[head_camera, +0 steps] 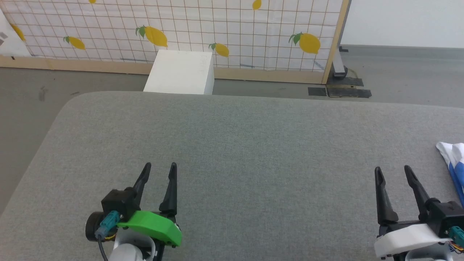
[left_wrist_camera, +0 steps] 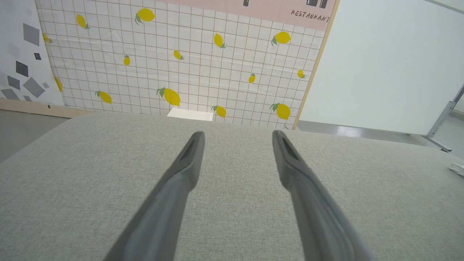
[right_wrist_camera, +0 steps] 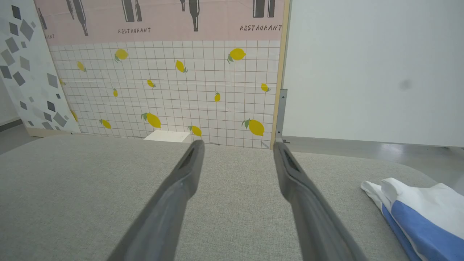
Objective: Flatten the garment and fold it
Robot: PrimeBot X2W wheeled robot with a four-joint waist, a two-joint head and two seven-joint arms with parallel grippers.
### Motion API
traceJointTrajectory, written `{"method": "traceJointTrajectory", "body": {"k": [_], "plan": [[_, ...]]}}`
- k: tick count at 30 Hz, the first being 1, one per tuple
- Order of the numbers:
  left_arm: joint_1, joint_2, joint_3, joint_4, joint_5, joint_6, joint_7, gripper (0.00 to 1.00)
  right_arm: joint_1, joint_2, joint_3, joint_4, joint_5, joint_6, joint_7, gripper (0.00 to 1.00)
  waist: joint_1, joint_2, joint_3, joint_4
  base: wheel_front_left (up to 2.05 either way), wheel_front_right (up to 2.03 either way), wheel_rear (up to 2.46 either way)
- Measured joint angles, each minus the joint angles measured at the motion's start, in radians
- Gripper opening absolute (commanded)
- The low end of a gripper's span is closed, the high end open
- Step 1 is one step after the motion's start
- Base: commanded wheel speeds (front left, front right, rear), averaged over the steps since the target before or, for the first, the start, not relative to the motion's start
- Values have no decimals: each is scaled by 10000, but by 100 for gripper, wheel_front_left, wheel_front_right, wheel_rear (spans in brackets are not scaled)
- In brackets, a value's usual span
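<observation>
Since my left gripper [head_camera: 159,165] and right gripper [head_camera: 392,168] gape wide and empty, I'd reach right and pinch the shirt [right_wrist_camera: 420,217] low at its edge.

The counter [head_camera: 253,145] is a pale grey weave. The shirt [right_wrist_camera: 424,214] is white with a royal blue band. The left end effector [head_camera: 160,165] is black with a bright green cover. The right end effector [head_camera: 392,169] is black with a white cover. The box [head_camera: 179,72] is plain white. The screen [head_camera: 235,32] is white with a thin brown grid, yellow lemons and green leaves. Its upper strip [right_wrist_camera: 163,18] is pink with dark bottles. The floor [head_camera: 21,98] is grey.
</observation>
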Motion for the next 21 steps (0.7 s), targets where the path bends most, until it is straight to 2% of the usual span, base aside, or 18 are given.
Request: {"method": "traceJointTrajectory", "body": {"k": [18, 19, 21], "plan": [[31, -19, -113, 157, -73, 77, 0, 100, 16, 4, 59, 282, 217, 0, -84, 100, 0, 0, 87, -17, 0, 0, 0], [34, -19, -146, 201, -75, 77, -2, 0, 23, 4, 59, 311, 232, 0, -84, 0, 0, 0, 73, -16, 0, 0, 0], [27, -15, -146, 209, -71, 75, 6, 0, 20, 4, 56, 309, 230, 0, -82, 0, 0, 0, 71, -18, 0, 0, 0]]}}
